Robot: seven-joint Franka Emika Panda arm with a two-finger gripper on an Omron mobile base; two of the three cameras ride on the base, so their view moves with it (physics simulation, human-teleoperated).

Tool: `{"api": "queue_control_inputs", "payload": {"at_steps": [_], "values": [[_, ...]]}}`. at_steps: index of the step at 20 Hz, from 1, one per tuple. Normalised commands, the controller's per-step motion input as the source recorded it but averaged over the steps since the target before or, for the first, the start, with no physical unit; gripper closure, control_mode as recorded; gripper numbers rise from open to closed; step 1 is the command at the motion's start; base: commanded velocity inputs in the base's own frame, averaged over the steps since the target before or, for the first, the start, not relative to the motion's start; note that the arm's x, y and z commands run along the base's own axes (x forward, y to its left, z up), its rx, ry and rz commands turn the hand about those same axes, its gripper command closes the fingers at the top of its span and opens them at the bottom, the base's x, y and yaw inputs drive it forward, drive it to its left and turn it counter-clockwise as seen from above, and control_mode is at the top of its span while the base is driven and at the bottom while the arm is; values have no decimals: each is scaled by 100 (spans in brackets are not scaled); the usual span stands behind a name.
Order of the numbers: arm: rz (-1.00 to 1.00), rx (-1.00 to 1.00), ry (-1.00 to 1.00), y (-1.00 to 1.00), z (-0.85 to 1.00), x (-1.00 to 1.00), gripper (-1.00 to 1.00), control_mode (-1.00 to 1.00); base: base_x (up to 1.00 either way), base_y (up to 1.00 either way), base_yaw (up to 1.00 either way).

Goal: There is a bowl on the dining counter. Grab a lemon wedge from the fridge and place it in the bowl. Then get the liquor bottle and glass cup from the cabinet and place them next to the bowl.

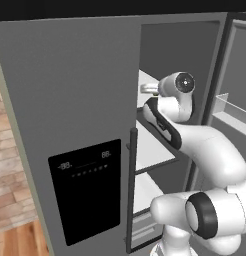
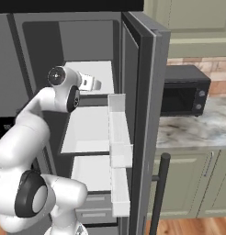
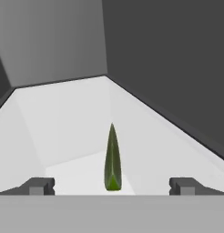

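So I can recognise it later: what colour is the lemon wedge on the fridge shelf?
Yellowish-green, darker green along its edges; the lemon wedge shows best in the hand view.

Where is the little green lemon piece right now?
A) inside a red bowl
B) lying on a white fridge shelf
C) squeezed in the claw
B: the lemon wedge lies on the white fridge shelf, centred ahead of the open claw, whose fingertips stand wide apart.

My left base view looks from behind the arm into the open fridge (image 1: 70,100); my right one faces it from the other side, sharing its shelves. The hand view sits close over one white shelf (image 3: 63,118).
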Motion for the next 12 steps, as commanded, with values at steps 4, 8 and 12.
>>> {"api": "queue_control_inputs", "payload": {"at_steps": [4,8,12], "values": [[0,0,0,2,-14,12,-100,-100,0,0,0],[0,0,0,0,-8,11,-100,-100,0,0,0],[0,0,0,0,-6,12,-100,-100,0,0,0]]}}
